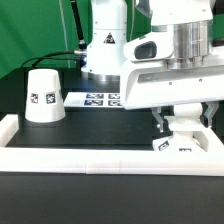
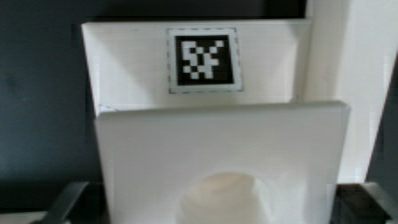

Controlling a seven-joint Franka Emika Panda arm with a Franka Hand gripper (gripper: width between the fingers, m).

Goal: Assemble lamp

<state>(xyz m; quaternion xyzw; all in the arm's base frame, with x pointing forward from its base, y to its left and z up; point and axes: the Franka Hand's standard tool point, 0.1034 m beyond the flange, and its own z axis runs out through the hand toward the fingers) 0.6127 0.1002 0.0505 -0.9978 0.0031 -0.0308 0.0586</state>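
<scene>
Where the black table (image 1: 60, 140) runs toward the exterior view's left, the shade (image 1: 42, 95) stands mouth down, wide end on the tabletop and narrow end up, two square tags facing the camera. Just right of it and farther back, the marker board (image 1: 100, 99) lies flat at the foot of the arm's white pedestal (image 1: 105, 45), apart from the shade. A low white rail (image 1: 100, 158) borders the work area along the front and turns up the left side. On the exterior view's right the gripper (image 1: 183, 130) hangs low, its dark fingers (image 1: 158, 122) standing either side of a rounded white piece, the bulb (image 1: 183, 123). Whether the pads press on the bulb or merely flank it cannot be told from this angle. Directly under the bulb sits the base (image 1: 176, 147), small tags on its near edge, just behind the front rail; whether the bulb touches it or hangs just above cannot be told either. Shade and base are well apart, with bare table between them. From the wrist view, a white part fills the frame: a flat face carrying one tag (image 2: 201, 60), a nearer plain white face in front of it, and a pale rounded form (image 2: 231, 198) too blurred to name. A dark fingertip (image 2: 68, 205) shows beside that white part, with black table behind
</scene>
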